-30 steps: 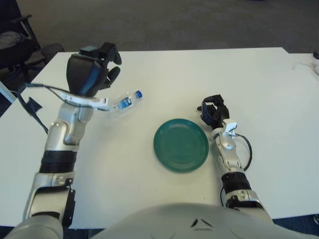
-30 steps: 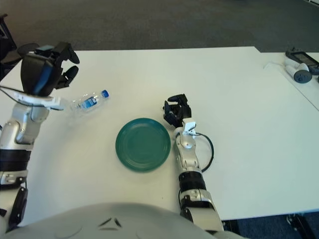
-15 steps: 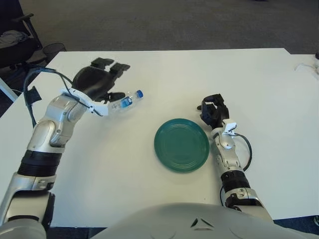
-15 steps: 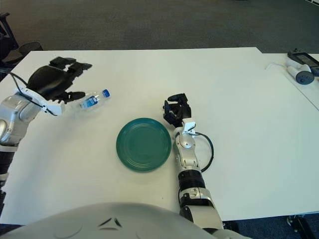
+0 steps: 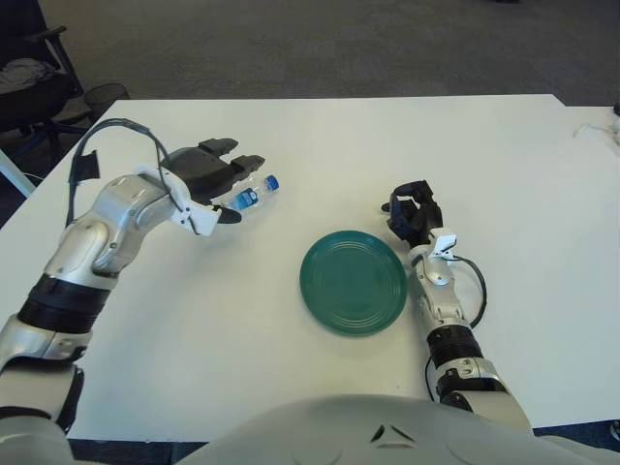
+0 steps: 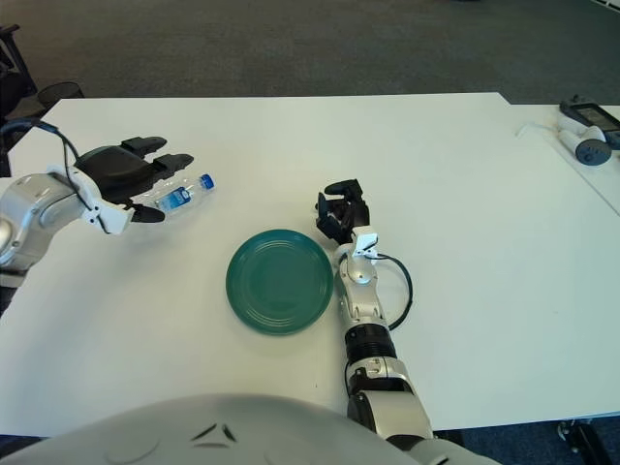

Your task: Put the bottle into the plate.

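Reaching for the bottle, fingers not yet closed.

Nearest me, the green plate (image 5: 353,282) sits bare on the white table (image 5: 320,145), and my right hand (image 5: 415,215) shows just beside its right rim, fingers curled on nothing and idle. Farther out on my left, my left hand (image 5: 205,176) is spread flat, palm down, over the base end of the bottle (image 5: 248,196), which lies on its side well apart from the plate with its blue cap pointing toward the table's middle. I hold nothing yet. To do this well, I judge I should lower over the body, not the cap, wrap thumb and fingers around its width so it cannot roll away, and squeeze gently, since thin clear plastic may buckle or slip.
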{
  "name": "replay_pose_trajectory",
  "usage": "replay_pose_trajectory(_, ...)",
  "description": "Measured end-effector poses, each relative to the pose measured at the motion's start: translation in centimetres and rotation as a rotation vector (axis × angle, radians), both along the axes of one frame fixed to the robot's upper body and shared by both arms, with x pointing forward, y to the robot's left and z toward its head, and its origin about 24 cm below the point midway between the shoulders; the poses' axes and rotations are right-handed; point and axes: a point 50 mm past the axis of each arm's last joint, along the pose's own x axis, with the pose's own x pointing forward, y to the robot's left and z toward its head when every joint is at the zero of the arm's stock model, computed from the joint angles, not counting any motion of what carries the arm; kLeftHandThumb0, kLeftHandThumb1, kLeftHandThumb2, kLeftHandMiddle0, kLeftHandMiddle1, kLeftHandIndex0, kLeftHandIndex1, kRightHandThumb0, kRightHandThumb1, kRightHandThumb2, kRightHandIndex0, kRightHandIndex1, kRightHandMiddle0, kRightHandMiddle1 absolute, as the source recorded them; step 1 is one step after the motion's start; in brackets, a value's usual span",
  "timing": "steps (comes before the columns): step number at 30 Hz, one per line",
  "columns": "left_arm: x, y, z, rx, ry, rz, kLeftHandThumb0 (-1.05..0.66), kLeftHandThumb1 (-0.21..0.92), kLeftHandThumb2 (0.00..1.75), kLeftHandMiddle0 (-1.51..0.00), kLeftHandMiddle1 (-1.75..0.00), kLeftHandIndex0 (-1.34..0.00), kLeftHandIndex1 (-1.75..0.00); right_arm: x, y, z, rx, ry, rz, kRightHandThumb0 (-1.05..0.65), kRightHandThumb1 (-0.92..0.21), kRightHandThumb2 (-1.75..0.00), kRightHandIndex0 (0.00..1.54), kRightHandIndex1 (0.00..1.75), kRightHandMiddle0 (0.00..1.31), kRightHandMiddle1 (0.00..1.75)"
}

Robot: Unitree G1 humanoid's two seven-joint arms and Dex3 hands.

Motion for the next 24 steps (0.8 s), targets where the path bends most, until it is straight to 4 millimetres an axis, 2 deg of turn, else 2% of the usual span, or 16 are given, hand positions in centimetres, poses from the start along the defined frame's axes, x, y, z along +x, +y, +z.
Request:
replay_pose_trajectory(8, 0.6, -0.3, -0.5, 0.044, 0.044, 0.089, -1.05, 0.92, 0.90, 0.00, 0.00, 0.00, 0.00, 0.1, 0.0, 0.0, 0.000, 0.001, 0.002, -0.01, -0.71, -0.74, 0.41, 1.45, 0.28, 1.75)
replay_pose_trajectory(15, 1.0, -0.4, -1.0, 0.029, 0.018, 0.174, -1.05, 0.92, 0.94, 0.00, 0.00, 0.00, 0.00, 0.1, 0.0, 0.0, 0.001, 0.001, -0.001, -0.01, -0.71, -0.74, 0.40, 1.46, 0.28, 1.75)
replay_pose_trajectory(24, 2.6, -0.9, -3.4, 0.023, -0.052, 0.299, -1.05, 0.92, 0.92, 0.00, 0.00, 0.00, 0.00, 0.2, 0.0, 0.0, 0.001, 0.002, -0.001, -0.01, -0.71, -0.74, 0.41, 1.44, 0.29, 1.75)
